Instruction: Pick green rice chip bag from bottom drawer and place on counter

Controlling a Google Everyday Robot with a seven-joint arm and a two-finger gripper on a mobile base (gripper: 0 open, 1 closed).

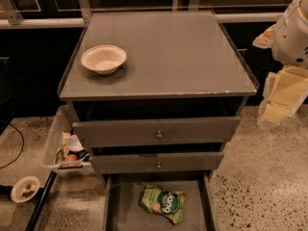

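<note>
The green rice chip bag point(163, 202) lies crinkled on the floor of the open bottom drawer point(120, 211), its dark green round logo facing up. The counter point(168, 52) is the flat grey cabinet top above the drawers. My gripper point(280, 99) hangs at the right edge of the view, beside the counter's right front corner. It is well above and to the right of the bag and holds nothing that I can see.
A white bowl point(103, 58) stands on the counter's left side. Two knob-fronted drawers point(156, 131) are pulled partly out above the bottom drawer. A clear bin point(65, 146) of small items sits left of the cabinet, with a small dish point(25, 188) on the speckled floor.
</note>
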